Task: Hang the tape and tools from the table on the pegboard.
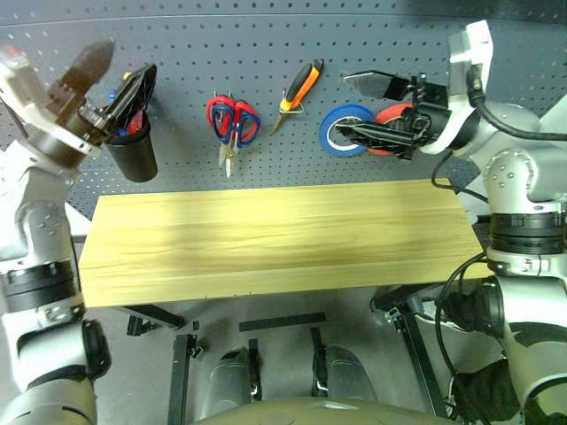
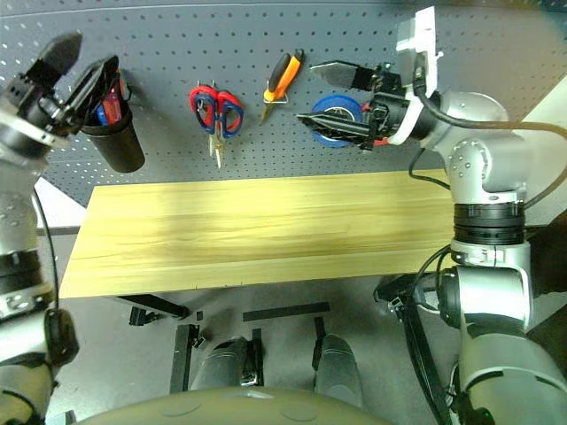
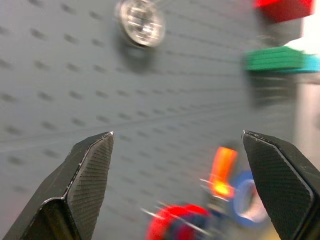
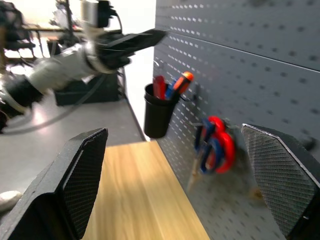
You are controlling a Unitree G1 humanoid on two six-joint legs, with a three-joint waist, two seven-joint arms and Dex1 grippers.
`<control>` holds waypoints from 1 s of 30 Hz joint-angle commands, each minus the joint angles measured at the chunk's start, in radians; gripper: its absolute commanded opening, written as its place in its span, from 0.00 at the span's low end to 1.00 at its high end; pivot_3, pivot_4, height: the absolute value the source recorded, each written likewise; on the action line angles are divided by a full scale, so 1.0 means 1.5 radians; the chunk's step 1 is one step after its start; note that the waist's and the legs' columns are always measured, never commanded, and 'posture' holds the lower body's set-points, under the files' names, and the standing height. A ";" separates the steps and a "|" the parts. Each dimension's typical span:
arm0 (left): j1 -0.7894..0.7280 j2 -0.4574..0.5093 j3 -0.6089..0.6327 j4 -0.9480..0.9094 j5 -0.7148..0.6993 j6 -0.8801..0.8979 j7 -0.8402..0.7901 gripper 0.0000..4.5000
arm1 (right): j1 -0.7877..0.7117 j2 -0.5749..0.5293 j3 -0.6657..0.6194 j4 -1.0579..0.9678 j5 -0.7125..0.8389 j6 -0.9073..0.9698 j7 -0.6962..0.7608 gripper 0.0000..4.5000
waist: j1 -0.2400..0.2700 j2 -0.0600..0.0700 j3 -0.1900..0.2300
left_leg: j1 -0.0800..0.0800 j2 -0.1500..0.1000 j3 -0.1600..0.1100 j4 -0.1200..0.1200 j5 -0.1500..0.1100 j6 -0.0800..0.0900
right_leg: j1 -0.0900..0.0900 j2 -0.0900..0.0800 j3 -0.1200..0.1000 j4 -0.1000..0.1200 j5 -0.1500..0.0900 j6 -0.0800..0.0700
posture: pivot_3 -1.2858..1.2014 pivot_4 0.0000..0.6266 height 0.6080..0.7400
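The blue tape [image 1: 341, 129] hangs on the dark pegboard [image 1: 266, 44], in front of a red-orange roll [image 1: 394, 117]. My right gripper [image 1: 344, 106] is open, with one finger above the tape and the other lying across its face; nothing is held. Left of the tape hang the orange-and-black pliers [image 1: 301, 86] and the red-handled and dark-blue-handled scissors [image 1: 234, 124], overlapping. My left gripper [image 1: 128, 57] stands open and holds nothing, just above a black cup [image 1: 133, 155] holding a blue-handled screwdriver [image 4: 171, 89] beside red and orange ones. The wooden table [image 1: 275, 239] lies below.
The black cup hangs on the pegboard at the table's left end. Black table legs [image 1: 155, 314] and floor brackets stand under the near edge. Green and red items [image 3: 275, 60] sit at the pegboard's edge in the left wrist view.
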 commanded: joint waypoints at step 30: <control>0.236 -0.085 -0.190 -0.046 0.156 -0.102 -0.219 0.96 | 0.142 0.017 0.100 0.062 -0.105 -0.106 0.088 1.00 | 0.007 0.003 -0.005 | 0.009 0.000 0.000 0.000 0.000 0.000 | 0.010 0.000 0.001 -0.002 0.000 0.000 | 0.54 0.15 0.94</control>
